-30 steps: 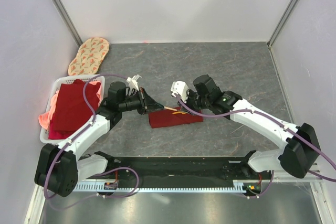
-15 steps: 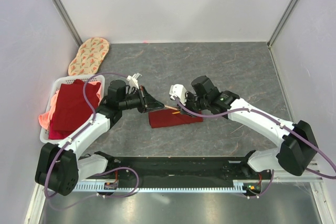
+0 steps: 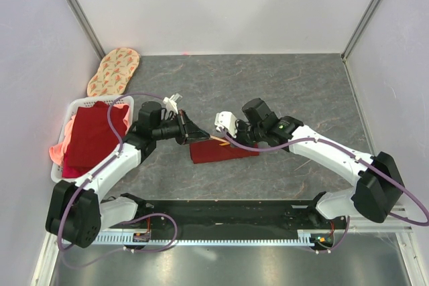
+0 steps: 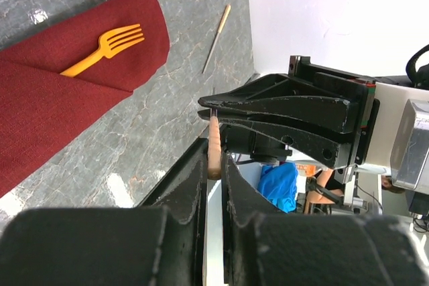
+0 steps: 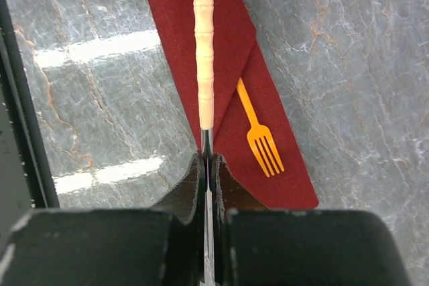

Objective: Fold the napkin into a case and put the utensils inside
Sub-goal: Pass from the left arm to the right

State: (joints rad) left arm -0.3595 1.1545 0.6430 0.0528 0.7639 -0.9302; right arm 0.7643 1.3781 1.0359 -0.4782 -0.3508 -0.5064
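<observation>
Right pincer gripping utensil, above case

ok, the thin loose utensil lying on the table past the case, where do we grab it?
Mid-shaft, from straight above, fingers closing across its width. The loose utensil lies flat on bare table, apart from the case, so both sides are free; it looks too thin to take from the side.
</observation>
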